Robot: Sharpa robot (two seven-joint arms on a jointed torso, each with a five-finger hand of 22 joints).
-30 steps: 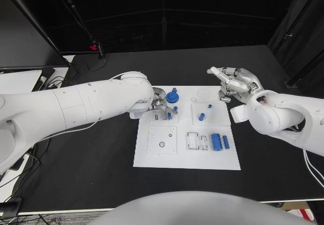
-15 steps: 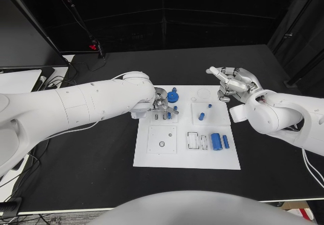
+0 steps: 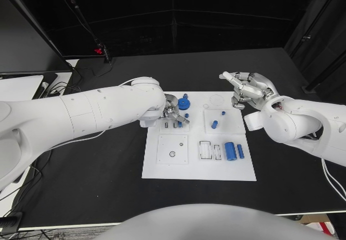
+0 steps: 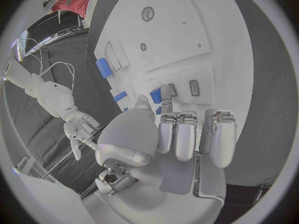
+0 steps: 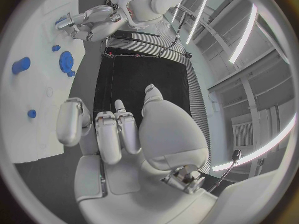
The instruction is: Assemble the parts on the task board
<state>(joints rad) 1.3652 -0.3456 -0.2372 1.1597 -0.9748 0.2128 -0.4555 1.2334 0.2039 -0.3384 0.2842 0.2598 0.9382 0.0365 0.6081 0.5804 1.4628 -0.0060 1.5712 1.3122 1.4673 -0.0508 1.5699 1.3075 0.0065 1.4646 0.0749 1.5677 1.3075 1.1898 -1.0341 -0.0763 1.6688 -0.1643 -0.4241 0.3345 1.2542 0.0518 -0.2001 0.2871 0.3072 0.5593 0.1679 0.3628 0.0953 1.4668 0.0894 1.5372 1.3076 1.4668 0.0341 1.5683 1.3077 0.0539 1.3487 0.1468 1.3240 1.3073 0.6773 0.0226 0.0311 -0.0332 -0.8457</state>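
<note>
Assembly looks barely begun: left robot hand (image 3: 173, 113) pinches a small part (image 3: 179, 123) over the board (image 3: 198, 167); cylinders (image 3: 230, 150) lie loose on the nearer half; right robot hand (image 3: 249, 90) hangs spread.

The left hand (image 3: 171, 113) leaves the small parts (image 3: 179, 123) by its fingertips visible.

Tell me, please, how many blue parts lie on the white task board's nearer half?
2: a thick blue cylinder and a slimmer blue one beside it, toward the right edge; none seems hidden.

White task board (image 3: 198, 167) mid-table, small blue parts (image 3: 231, 151) scattered on it.
</note>
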